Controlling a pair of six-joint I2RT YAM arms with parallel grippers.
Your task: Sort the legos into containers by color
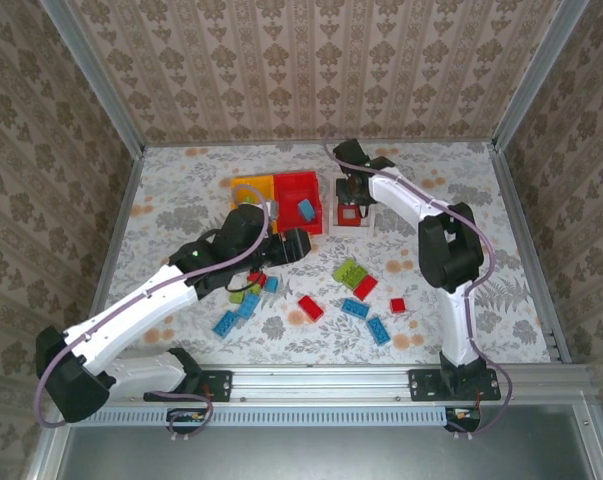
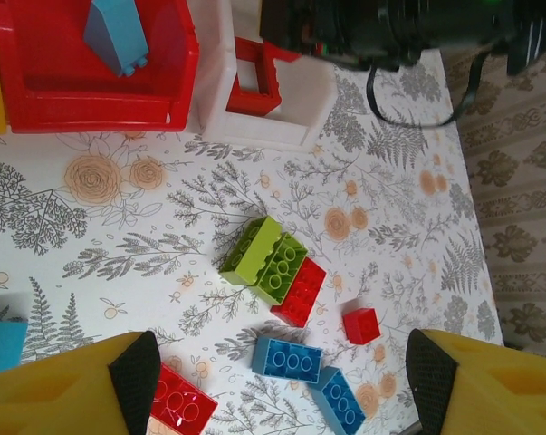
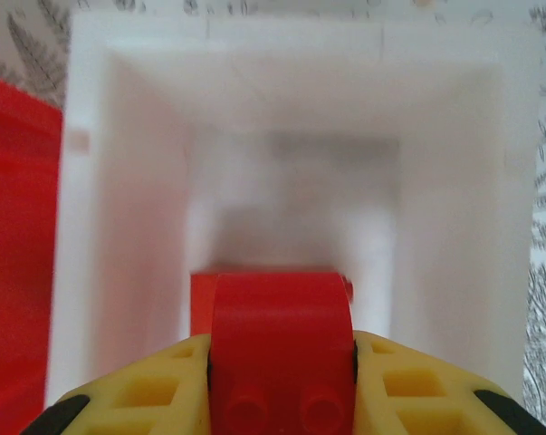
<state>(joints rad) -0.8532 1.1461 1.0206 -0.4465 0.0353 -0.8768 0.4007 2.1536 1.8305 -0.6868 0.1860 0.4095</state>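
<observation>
Tabletop [image 2: 146, 240] open beneath spread left fingers [image 2: 69, 394]; right fingers [image 3: 413, 390] pinch red lego [image 3: 282, 340], seemingly inside white bin [image 3: 87, 227].

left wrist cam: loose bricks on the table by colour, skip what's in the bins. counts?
green bricks: 2
red bricks: 3
blue bricks: 3, one cut off by the left edge of the frame
Total: 8

Overhead from behind, looking down; wrist views close, sharing white bin [image 2: 215, 86].
</observation>
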